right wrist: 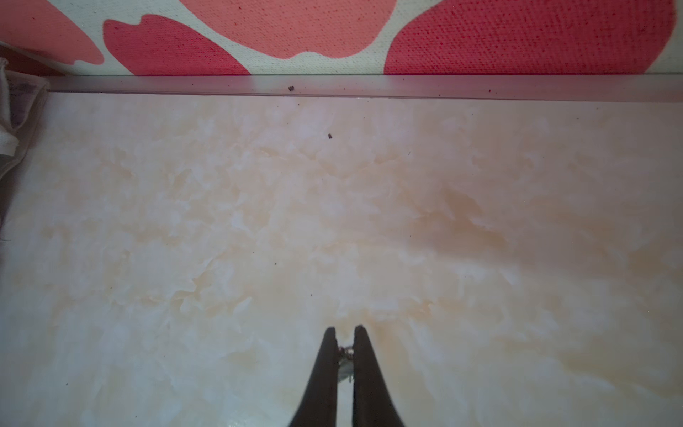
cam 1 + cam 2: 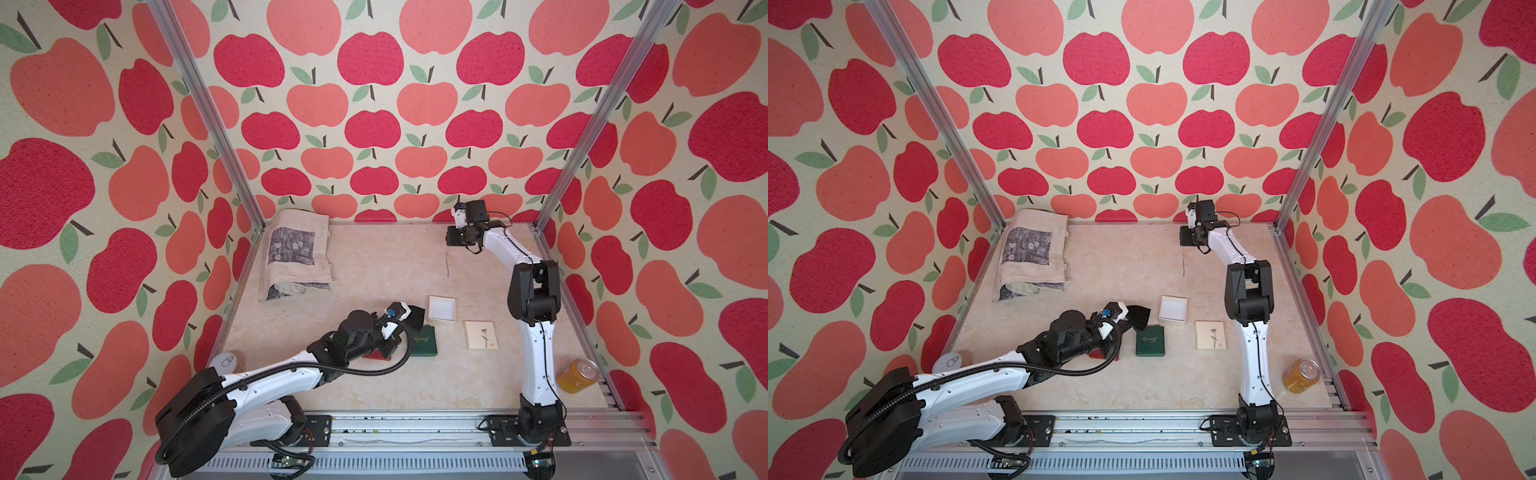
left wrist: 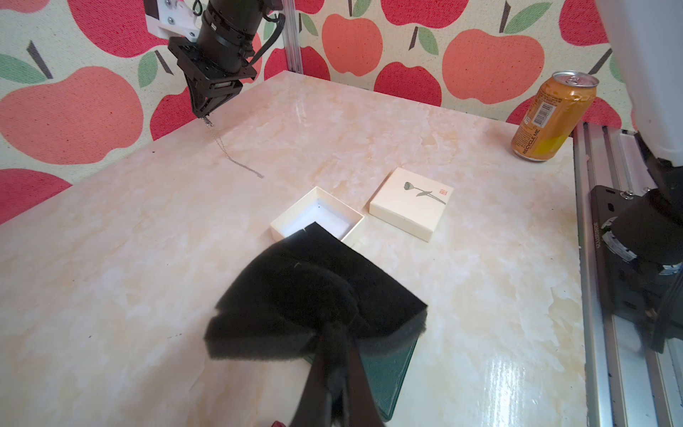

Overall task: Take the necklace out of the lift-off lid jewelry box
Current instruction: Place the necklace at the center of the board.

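The necklace (image 2: pixel 447 262) is out of the box. It is near the back edge of the counter (image 2: pixel 374 266), on the right side, with bare counter all around it. The right jaws are closed on its top end, close to the back wall. The thin chain runs in a straight line from the jaws toward the front. Its loose end lies on the counter and points toward the open white box (image 2: pixel 440 320).

The box sits in the middle of the counter, well apart from the chain. Its lid (image 2: pixel 481 334) lies flat just beside it. The left jaws are closed on a black foam pad (image 3: pixel 314 292), just beside the box. A green box (image 2: pixel 1150 340) sits close by them.

A folded cloth (image 2: pixel 295 253) fills the back left corner. An orange can (image 2: pixel 577 376) stands near the front right edge. The counter is shiny pale stone, with apple walls on three sides.
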You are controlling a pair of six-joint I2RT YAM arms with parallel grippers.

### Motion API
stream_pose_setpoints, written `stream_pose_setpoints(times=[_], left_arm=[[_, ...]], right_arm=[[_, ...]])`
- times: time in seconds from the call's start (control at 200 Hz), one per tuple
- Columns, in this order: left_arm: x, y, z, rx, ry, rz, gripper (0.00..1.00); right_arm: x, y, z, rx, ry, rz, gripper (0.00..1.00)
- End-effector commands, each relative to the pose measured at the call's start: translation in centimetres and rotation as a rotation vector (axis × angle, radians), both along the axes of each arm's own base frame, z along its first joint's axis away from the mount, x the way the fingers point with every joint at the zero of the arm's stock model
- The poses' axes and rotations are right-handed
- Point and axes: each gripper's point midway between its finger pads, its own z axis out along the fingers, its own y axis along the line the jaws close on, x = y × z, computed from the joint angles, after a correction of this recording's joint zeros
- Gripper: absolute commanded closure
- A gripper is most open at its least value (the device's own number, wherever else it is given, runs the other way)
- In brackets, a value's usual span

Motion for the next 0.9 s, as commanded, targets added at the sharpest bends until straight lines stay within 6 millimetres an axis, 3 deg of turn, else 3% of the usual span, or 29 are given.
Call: stream_pose_setpoints(times=[0.0,0.375,0.395,0.46,0.575,0.71,0.896], left_arm=[[0.1,0.4,0.2,-0.013,0.002,0.014,1.00],[0.0,1.3,-0.1,-0.005,0.010,0.027,1.00],[0.0,1.5,0.8,-0.024,-0.005,0.027,1.00],[-0.1,1.6,0.9,-0.027,-0.006,0.028,1.00],[-0.1,1.7,1.1,-0.028,-0.009,0.031,1.00],[-0.1,1.8,1.4,-0.035,-0.010,0.038,1.00],[0.6,1.7,2.0,-0.050,-0.003,0.072,1.00]], right_arm=[[1.1,-0.3,-0.7,-0.003,0.028,-0.026,0.97],[4.3,-1.1,-3.3,0.014,0.033,-0.092,0.90],[4.4,-1.0,-3.4,0.018,0.031,-0.092,0.90],[4.6,-0.8,-3.4,0.040,0.026,-0.090,0.86],[5.0,-0.5,-2.6,0.061,0.006,-0.085,0.74],[4.8,-0.7,-0.9,0.060,-0.012,-0.081,0.69],[2.0,-1.0,1.4,0.065,0.000,-0.059,0.68]])
